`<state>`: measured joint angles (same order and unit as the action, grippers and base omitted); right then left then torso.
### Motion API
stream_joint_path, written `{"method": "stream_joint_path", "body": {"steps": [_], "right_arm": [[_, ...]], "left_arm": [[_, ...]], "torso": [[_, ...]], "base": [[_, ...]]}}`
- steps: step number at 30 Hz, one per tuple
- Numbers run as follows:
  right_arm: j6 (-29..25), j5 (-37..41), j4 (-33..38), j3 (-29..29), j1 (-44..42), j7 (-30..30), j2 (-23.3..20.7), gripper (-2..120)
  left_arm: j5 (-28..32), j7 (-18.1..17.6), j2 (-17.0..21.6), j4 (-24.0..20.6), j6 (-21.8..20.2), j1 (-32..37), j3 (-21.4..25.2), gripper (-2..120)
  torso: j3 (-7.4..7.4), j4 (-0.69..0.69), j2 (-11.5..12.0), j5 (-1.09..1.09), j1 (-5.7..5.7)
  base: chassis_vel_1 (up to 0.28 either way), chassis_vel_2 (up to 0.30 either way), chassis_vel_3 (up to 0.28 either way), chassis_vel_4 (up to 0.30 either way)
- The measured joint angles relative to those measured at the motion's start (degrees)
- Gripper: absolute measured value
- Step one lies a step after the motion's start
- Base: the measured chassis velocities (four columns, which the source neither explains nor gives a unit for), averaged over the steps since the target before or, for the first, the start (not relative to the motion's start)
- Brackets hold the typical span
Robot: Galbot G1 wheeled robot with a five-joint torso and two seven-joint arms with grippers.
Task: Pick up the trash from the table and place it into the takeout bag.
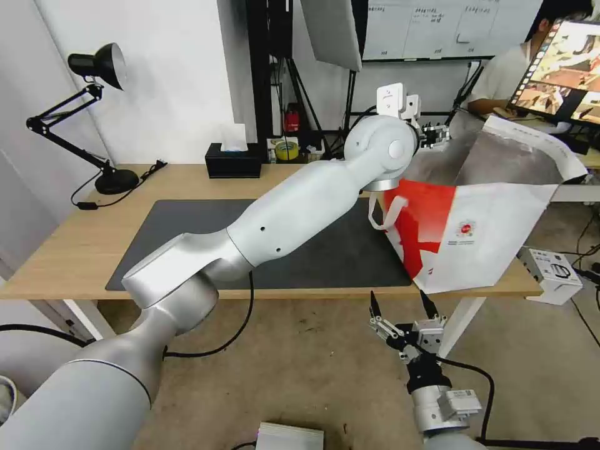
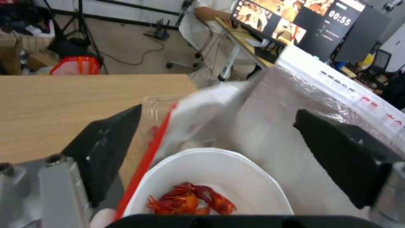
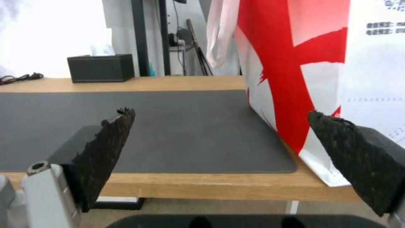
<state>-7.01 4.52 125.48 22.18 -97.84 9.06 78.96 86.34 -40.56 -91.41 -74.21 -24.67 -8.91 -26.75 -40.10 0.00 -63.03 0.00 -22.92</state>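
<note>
The takeout bag (image 1: 494, 231), white with a red swoosh, stands open at the right end of the table (image 1: 75, 250), partly on the dark grey mat (image 1: 337, 256). My left arm reaches across the mat, and its gripper (image 1: 434, 134) hovers over the bag's mouth. In the left wrist view this gripper (image 2: 217, 111) is open above the foil lining (image 2: 287, 126). The white bowl with red crayfish shells (image 2: 211, 186) lies inside the bag below the fingers, untouched by them. My right gripper (image 1: 400, 300) hangs open in front of the table's front edge, facing the bag (image 3: 295, 63) and holding nothing.
A black tissue box (image 1: 233, 160) sits at the table's back edge and a tape roll behind the table. A black desk lamp (image 1: 100, 69) stands at the back left. A white box (image 1: 553, 269) lies on the floor right of the table.
</note>
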Motion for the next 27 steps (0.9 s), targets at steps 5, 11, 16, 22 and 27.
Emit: {"method": "stream_joint_path", "body": {"steps": [5,11,16,22,27], "right_arm": [[0.0,0.0,0.0,0.0,0.0,0.0,0.0,100],[0.0,0.0,0.0,0.0,0.0,0.0,0.0,100],[0.0,0.0,0.0,0.0,0.0,0.0,0.0,100],[0.0,0.0,0.0,0.0,0.0,0.0,0.0,100],[0.0,0.0,0.0,0.0,0.0,0.0,0.0,100]], "left_arm": [[-1.2,0.6,0.1,-1.6,-0.3,1.3,0.9,100],[-8.7,9.0,4.4,-5.6,1.7,3.8,0.9,100],[-11.7,12.7,9.5,-9.6,3.2,6.0,0.6,100],[-25.9,19.8,18.2,-14.6,8.0,12.8,1.6,100],[-34.5,22.0,22.4,-17.7,9.2,18.1,4.3,100]], "torso": [[0.00,0.00,0.0,0.00,0.00],[0.00,-0.01,0.0,-0.01,0.00],[0.00,0.00,0.0,-0.01,0.00],[0.00,0.01,0.0,-0.02,0.00],[0.00,-0.01,0.0,-0.02,0.00]], "base": [[0.000,0.000,0.000,0.000],[0.000,0.000,0.000,0.000],[0.000,0.000,0.000,0.000],[0.000,0.000,0.000,0.000],[0.000,0.000,0.000,0.000]]}}
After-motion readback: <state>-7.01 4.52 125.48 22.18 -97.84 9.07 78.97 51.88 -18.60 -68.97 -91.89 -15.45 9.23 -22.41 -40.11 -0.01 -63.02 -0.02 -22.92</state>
